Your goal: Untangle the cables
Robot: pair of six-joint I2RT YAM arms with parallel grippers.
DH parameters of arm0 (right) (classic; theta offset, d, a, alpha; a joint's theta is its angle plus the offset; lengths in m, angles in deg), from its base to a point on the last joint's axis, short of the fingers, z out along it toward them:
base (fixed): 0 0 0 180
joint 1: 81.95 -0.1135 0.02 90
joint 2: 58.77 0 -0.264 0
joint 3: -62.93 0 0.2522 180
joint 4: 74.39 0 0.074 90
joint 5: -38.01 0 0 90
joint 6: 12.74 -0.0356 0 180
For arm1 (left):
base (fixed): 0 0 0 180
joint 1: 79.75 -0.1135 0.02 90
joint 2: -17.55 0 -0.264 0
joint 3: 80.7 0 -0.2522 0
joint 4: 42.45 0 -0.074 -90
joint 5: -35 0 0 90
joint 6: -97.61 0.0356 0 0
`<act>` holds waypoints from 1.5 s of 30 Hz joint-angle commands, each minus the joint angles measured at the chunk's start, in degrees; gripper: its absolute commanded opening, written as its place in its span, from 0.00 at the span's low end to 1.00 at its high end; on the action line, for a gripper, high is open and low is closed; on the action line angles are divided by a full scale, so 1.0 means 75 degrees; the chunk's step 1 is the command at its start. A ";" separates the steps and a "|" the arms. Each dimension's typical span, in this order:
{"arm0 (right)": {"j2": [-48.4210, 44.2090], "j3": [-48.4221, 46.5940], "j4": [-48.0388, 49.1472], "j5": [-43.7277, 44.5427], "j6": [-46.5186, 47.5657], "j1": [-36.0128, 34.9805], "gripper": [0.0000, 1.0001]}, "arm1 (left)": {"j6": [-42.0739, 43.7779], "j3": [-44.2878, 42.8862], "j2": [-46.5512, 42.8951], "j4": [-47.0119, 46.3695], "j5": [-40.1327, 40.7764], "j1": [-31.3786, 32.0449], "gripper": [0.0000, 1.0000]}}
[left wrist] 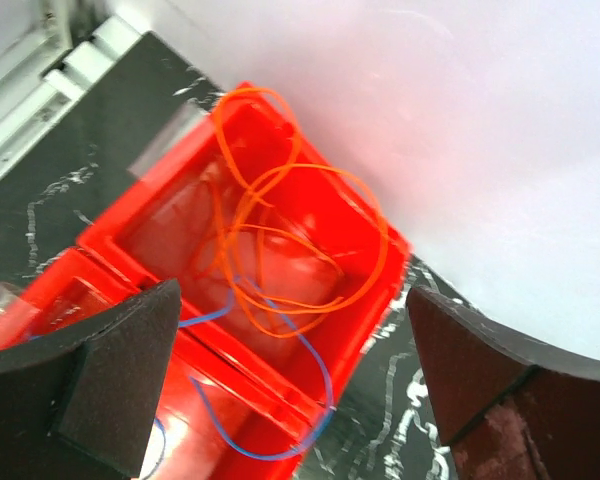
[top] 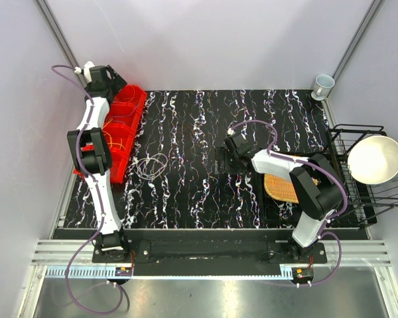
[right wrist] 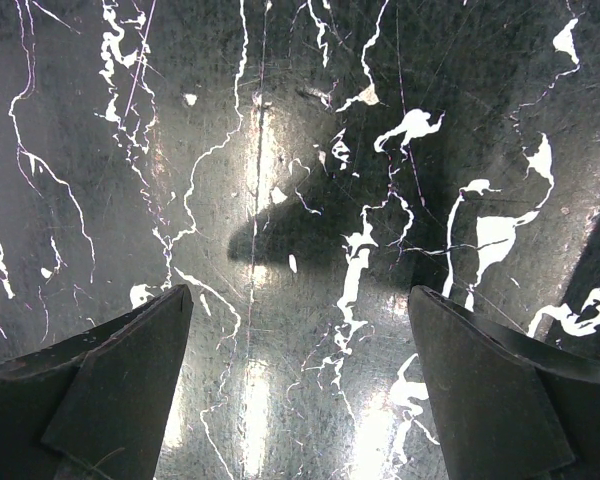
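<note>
A: Which step?

B: Drop-off into the bins, I'd say. The left gripper (left wrist: pixel 295 330) hangs over the far compartment of the red bin (left wrist: pixel 365 330) with its jaws wide apart and nothing between them. The orange cable (left wrist: pixel 280 240) lies in loose loops inside that compartment, clear of the fingers.

A: Fully separated?

B: Not sure. The blue cable (left wrist: pixel 325 385) runs over the divider into the next compartment and meets the orange loops at the near edge. I can't tell if they're hooked.

A: Right side?

B: The right gripper (right wrist: pixel 300 330) is low over bare table (right wrist: pixel 280 150), jaws apart too, empty.

A: Anything left out?

B: One whitish-grey cable (top: pixel 151 165), a loose coil flat on the table. It's just beside the bin row, between the arms and nearer the left one.

A: Next move?

B: My guess is to go for that coil. The left arm needs to lift clear of the bin without snagging the orange loops. One gripper then comes down on a single strand at the coil's edge and pinches it against the table. The wire is thin, so it's easy to miss or push aside. It should be lifted high enough that the coil hangs free before placing.

A: Progress?

B: Late, I'd judge. Only that coil sits outside the bins.
</note>
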 commanded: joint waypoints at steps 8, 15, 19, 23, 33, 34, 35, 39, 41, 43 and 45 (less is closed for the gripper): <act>0.0187 -0.0075 0.0026 -0.0129 0.0078 0.0053 0.95 | 0.0729 0.1099 -0.2433 0.0584 0.0310 0.0618 0.99; 0.0128 -0.0005 0.0097 -0.0082 0.0078 0.0053 0.95 | 0.0999 0.2671 -0.3523 0.1228 0.0697 0.1778 0.98; 0.0081 0.0089 0.0120 -0.0082 0.0078 0.0053 0.95 | 0.1396 0.3315 -0.3770 0.1581 0.1036 0.2504 0.98; 0.0128 0.0077 0.0132 -0.0117 0.0055 0.0053 0.95 | 0.1830 0.3563 -0.3771 0.1756 0.1388 0.3277 0.98; 0.0140 0.0112 0.0132 -0.0047 0.0078 0.0088 0.95 | 0.2008 0.4194 -0.3301 0.2612 0.2498 0.4310 0.93; 0.0175 0.0101 0.0120 -0.0059 0.0067 0.0089 0.95 | 0.1845 0.4544 -0.3371 0.2636 0.2606 0.4403 0.93; 0.0186 0.0089 0.0120 -0.0082 0.0066 0.0089 0.95 | 0.1773 0.4722 -0.3557 0.2659 0.2666 0.4555 0.93; 0.0257 0.0054 0.0108 -0.0152 0.0066 0.0100 0.95 | 0.1492 0.5741 -0.4156 0.2648 0.3028 0.4919 0.93; 0.0292 0.0054 0.0097 -0.0187 0.0066 0.0089 0.95 | 0.1421 0.6374 -0.4530 0.2589 0.3018 0.5071 0.92; 0.0304 0.0042 0.0108 -0.0199 0.0055 0.0100 0.95 | 0.1456 0.6935 -0.4777 0.2519 0.2924 0.5142 0.92; 0.0315 0.0019 0.0108 -0.0223 0.0055 0.0089 0.95 | 0.1526 0.7230 -0.5070 0.2379 0.2703 0.5201 0.91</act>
